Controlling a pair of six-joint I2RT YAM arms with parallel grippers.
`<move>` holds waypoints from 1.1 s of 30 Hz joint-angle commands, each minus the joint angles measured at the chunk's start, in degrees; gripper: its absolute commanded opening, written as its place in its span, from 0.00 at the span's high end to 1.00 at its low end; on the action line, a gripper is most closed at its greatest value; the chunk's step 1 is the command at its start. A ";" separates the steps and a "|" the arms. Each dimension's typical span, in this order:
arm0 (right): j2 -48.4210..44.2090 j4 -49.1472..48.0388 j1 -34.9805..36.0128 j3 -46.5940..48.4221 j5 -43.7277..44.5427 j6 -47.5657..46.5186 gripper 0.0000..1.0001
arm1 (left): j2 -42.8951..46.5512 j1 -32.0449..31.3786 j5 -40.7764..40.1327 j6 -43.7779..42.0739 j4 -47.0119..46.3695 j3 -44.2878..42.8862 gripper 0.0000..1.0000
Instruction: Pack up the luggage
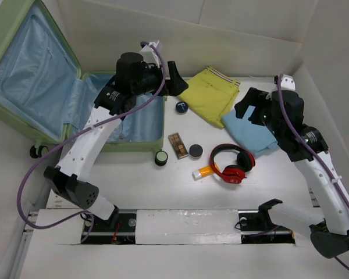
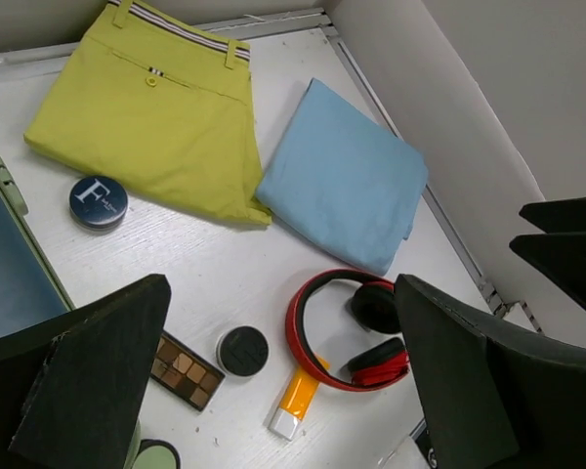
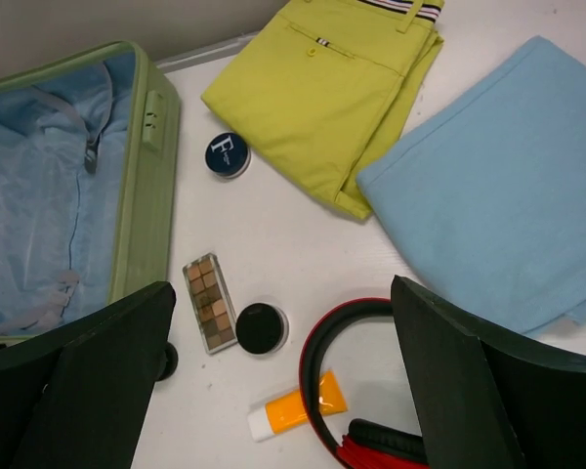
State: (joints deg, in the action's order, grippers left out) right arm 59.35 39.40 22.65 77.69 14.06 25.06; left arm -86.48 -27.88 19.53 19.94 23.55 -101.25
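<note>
With the luggage (image 1: pixel 35 75) unfilled, left gripper (image 1: pixel 175 78) and right gripper (image 1: pixel 250 108) are spread open (nothing held), so a first grasp, likely of the yellow shorts (image 1: pixel 209 96), is called for.

**A:** Where does the top view sit?

**B:** High above and behind the arm bases (image 1: pixel 107 214), tilted down over the whole table (image 1: pixel 163 186). It's the widest and farthest view.

**A:** And the wrist cameras?

**B:** Each peers down between its own fingers (image 2: pixel 88 391), much nearer. The right one also catches the luggage (image 3: pixel 146 195). Both share the red headphones (image 2: pixel 376 371), yellow shorts (image 2: pixel 146 127) and blue cloth (image 2: pixel 347 176) — all in the top view too.
</note>
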 commanded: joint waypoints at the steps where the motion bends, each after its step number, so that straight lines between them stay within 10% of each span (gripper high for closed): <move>1: -0.91 -2.83 -0.68 0.62 0.43 -0.89 0.02 | -0.27 0.11 1.47 -1.31 -2.71 -0.70 0.02; 6: -2.05 -2.83 -1.20 0.09 1.58 -0.89 0.15 | -4.30 0.11 2.09 -3.06 -2.29 -2.10 0.30; 11: -3.28 -2.31 -1.73 -1.14 1.58 -0.89 0.77 | -7.21 -2.61 -6.94 -5.61 1.76 -4.39 0.60; 14: -3.28 -1.78 -1.74 -1.67 1.58 -0.89 0.90 | -14.39 -7.00 -21.34 -9.91 6.49 -11.39 0.67; 24: -7.40 -1.25 -2.35 -6.32 -0.35 1.57 0.54 | -42.18 -7.19 -32.18 -8.70 15.21 -30.66 0.37; 33: -10.13 0.07 -2.88 -9.92 -8.43 2.10 0.39 | -51.15 -7.19 -36.57 -2.02 11.35 -33.13 0.35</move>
State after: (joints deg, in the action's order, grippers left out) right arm 49.65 40.12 20.21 68.45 9.67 26.44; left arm -141.03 -34.76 -13.56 14.35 37.80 -131.31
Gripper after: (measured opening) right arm 0.607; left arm 0.649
